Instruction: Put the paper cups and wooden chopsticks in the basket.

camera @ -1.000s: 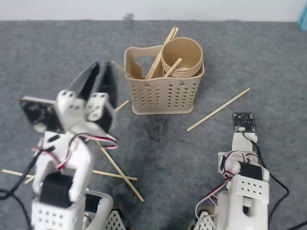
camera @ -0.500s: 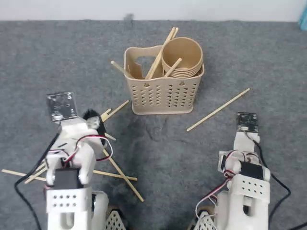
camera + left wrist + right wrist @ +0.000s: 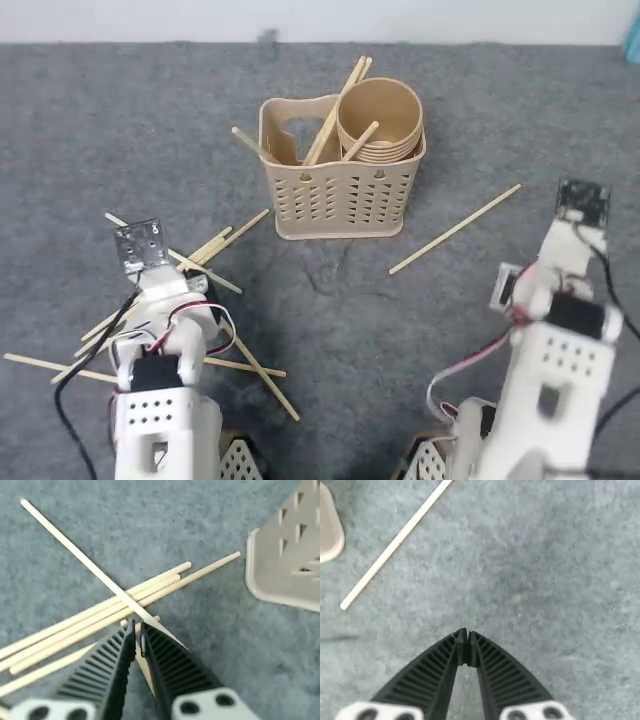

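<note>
Wooden chopsticks [image 3: 75, 627] lie crossed beneath the left tool [image 3: 137, 625], closed and empty. The right tool [image 3: 466, 631], also closed and empty, hangs near one stray chopstick [image 3: 395, 545].

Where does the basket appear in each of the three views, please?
High view: basket upright, back centre.
Left wrist view: its perforated corner, past the chopstick pile.
Right wrist view: a corner beside the lone chopstick.
Shared landmark: grey carpet.

grey carpet [image 3: 120, 120] — table cover | white strip [image 3: 300, 18] — far edge
</note>
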